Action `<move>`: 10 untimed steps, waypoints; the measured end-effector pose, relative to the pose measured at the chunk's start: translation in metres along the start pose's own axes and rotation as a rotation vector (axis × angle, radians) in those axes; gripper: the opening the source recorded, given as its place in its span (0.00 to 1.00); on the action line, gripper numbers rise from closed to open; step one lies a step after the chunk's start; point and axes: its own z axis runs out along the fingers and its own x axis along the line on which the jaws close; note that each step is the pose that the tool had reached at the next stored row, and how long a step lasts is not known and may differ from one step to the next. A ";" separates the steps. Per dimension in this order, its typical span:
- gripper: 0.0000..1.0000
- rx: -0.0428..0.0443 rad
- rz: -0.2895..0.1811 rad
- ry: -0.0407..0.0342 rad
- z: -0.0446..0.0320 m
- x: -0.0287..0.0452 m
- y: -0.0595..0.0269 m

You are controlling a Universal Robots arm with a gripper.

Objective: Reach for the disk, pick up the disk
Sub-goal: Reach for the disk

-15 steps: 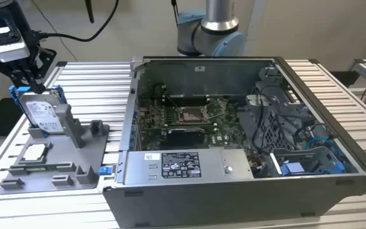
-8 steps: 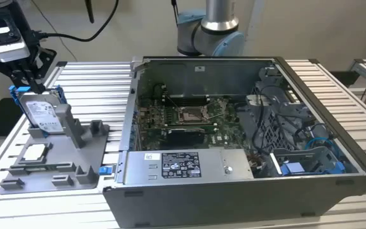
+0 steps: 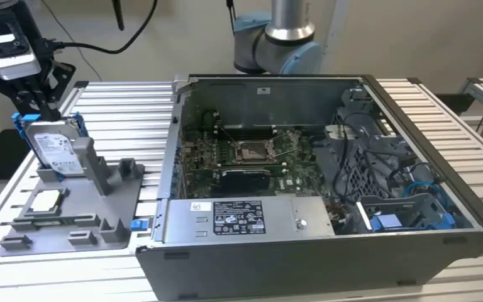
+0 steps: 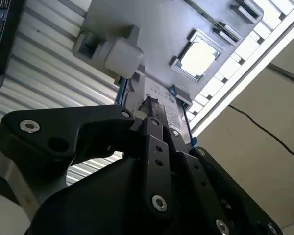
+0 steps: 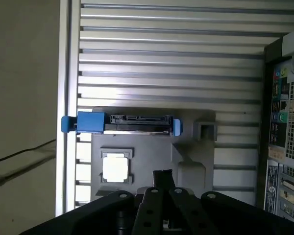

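The open computer case (image 3: 309, 270) takes up most of the slatted table (image 3: 124, 107) and sits on the exterior view's right of the work, so I judge a wide swing of the arm could clip its wall. The grey tray (image 3: 111, 201) lies loose on the slats beside it. If the disk binds in its slot, an upward pull might drag the whole tray along. The gripper (image 3: 42, 110) hangs just over the tray's far end with its jaws drawn together and nothing between them. Going down like that, it would likely strike the top edge rather than straddle it. The disk (image 3: 57, 148) stands on edge, leaning, in the tray's upright holder right under the gripper. A grip set off-centre or only on its blue frame could tilt it, jam it, or let the frame flex and slip. The small square chip (image 3: 44, 201) lies flat in its own pocket near the disk, close enough that a misplaced descent could land on it. The exterior view gives the disk's lean and label face. The first wrist view shows its top edge (image 5: 137, 122) and the blue ends straight on. The second wrist view looks past the gripper's links at the label (image 4: 159, 93) and the chip (image 4: 198, 56) from low down.
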 end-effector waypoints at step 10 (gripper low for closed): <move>0.00 0.0000 -0.002 0.0002 0.0011 0.0057 0.0302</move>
